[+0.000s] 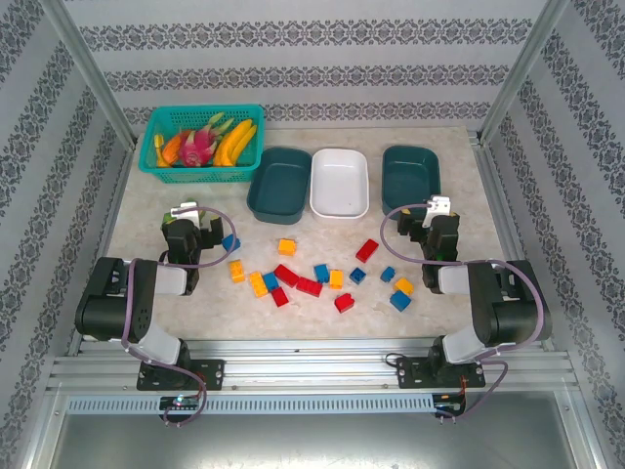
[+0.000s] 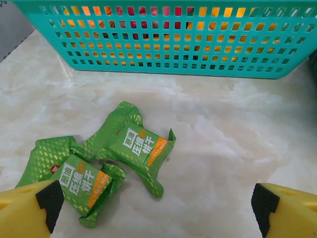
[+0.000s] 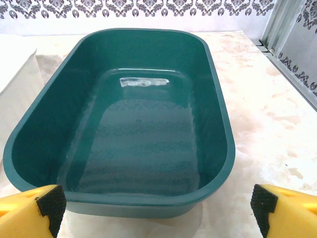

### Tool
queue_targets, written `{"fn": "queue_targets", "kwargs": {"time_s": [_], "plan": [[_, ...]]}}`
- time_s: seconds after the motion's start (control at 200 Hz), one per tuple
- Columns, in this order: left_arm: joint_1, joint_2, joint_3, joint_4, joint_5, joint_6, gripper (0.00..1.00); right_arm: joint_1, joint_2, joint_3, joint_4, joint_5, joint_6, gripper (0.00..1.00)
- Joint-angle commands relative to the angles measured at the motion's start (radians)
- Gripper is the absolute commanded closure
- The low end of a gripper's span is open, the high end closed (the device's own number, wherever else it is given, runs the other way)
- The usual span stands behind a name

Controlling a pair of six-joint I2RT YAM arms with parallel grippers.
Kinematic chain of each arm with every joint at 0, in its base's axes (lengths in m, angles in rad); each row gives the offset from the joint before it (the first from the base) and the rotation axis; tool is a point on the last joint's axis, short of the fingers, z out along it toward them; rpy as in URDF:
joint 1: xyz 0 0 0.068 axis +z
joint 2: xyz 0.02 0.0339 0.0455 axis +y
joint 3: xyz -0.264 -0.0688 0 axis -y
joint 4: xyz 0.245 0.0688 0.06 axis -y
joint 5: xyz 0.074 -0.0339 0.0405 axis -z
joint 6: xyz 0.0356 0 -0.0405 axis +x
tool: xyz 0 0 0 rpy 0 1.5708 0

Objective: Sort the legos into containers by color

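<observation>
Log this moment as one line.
left claw open, empty | right claw open, empty | legos scattered on table | three trays empty

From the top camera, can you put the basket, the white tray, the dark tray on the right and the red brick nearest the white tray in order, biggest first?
1. basket
2. white tray and dark tray: they look about alike, so I won't rank them
3. red brick, much the smallest
</observation>
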Motion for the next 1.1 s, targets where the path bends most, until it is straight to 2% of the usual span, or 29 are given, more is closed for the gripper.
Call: {"fn": "queue_targets", "kwargs": {"time_s": [0.0, 0.659, 0.759, 0.919, 1.094], "plan": [[0.002, 0.003, 0.005, 0.021, 0.014, 0.018, 0.0, 0.0, -0.005, -0.002, 0.032, -0.002, -0.002, 0.02], [0.001, -0.002, -0.001, 0.032, 0.018, 0.018, 0.0, 0.001, -0.004, -0.002, 0.032, -0.002, -0.001, 0.02], [-0.004, -0.085, 0.03, -0.098, 0.016, 0.031, 0.0, 0.0, -0.019, -0.008, 0.056, 0.015, 0.006, 0.02], [-0.064, -0.323, 0.073, -0.305, -0.147, 0.007, 0.0, 0.04, -0.271, 0.053, -0.258, 0.207, 0.013, 0.02], [-0.146, -0.509, 0.188, -0.523, -0.216, -0.001, 0.0, 0.101, -0.483, 0.22, -0.5, 0.342, -0.044, 0.02]]}}
